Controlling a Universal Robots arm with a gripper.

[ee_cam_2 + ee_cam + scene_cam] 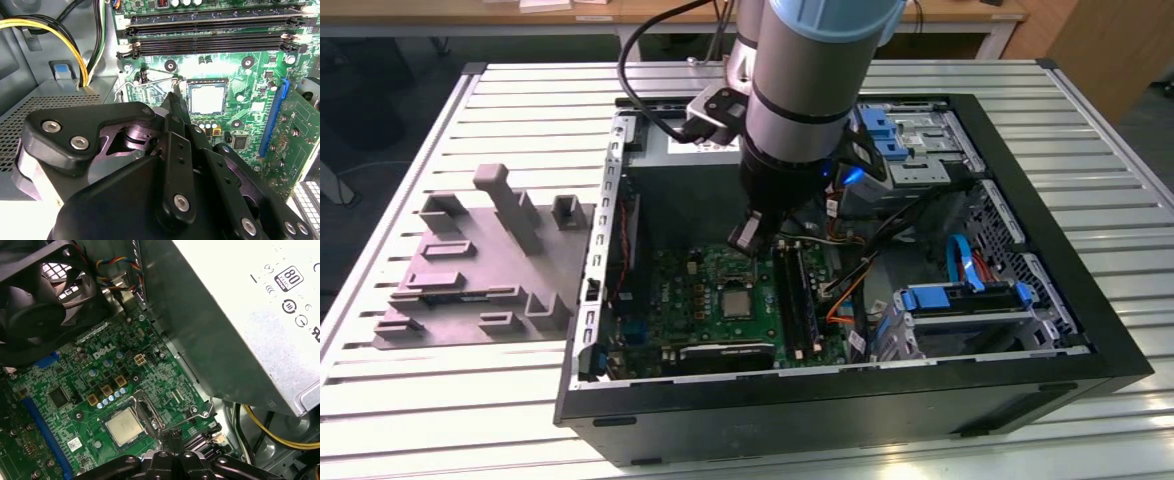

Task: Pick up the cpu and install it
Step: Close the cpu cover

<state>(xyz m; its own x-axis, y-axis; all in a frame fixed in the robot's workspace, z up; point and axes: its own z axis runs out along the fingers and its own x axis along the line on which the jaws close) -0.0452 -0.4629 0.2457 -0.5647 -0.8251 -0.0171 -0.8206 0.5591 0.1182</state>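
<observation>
The cpu [738, 300], a small square chip with a pale silver top, lies flat in its socket on the green motherboard [687, 300] inside the open computer case. It shows in both wrist views [207, 97] [125, 426]. The socket's metal bracket [147, 412] is swung open beside the chip, and its wire lever [150, 77] is raised. My gripper [746, 243] hangs just above the board beside the socket. Its black fingers come together in a narrow tip [174, 96] [175, 433] close to the lever, shut with nothing between them.
The grey power supply box [240, 325] stands close beside the socket, with yellow cables [50, 25] running past. A black fan [35, 305] and memory slots [210, 45] border the board. Blue drive cages [961, 300] fill the case's other half. A grey moulded tray [480, 270] lies outside.
</observation>
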